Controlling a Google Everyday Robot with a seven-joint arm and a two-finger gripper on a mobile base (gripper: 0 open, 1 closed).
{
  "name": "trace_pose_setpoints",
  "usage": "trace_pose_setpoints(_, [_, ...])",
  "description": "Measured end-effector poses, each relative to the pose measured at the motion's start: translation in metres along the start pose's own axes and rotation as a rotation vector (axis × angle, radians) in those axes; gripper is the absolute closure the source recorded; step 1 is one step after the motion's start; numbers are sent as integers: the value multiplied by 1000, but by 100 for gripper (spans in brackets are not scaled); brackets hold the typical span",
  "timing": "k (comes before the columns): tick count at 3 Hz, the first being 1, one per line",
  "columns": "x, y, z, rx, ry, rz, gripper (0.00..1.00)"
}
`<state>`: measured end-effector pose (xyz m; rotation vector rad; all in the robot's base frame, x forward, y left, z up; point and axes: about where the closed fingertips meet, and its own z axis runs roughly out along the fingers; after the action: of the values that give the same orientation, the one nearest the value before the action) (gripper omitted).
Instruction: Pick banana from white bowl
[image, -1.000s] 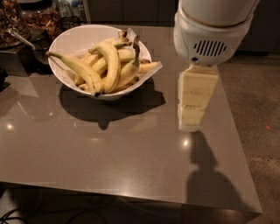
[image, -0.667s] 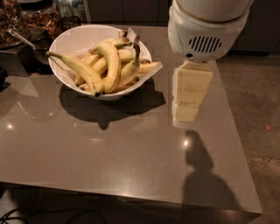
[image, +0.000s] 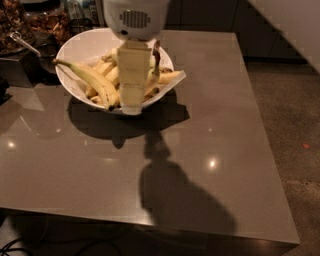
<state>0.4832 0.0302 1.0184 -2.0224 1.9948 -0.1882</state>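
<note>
Banana (image: 111, 75), smooth and curved, lies in glossy white bowl (image: 70, 52) under cream claw (image: 131, 105).

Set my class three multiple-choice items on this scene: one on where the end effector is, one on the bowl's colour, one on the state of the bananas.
1. Where is the end effector?
A. At the white bowl
B. By the table's near edge
C. Under the table

2. What colour is the bowl?
A. Red
B. White
C. Black

3. The bananas are:
A. Scattered on the table
B. Peeled on the floor
C. Lying in the bowl

Answers: 1 A, it overlaps the bowl in view. 2 B, its wall is glossy white. 3 C, none lie on the table.
</note>
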Motion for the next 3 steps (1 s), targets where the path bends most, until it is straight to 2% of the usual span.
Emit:
trace_pose_setpoints(1, [-38,-18,14,-48,-72,-88,0])
trace_pose_setpoints(2, [-43,-27,11,-10,-114,-52,0])
trace_pose_setpoints(3, [-32,-51,7,21,-101,103,0])
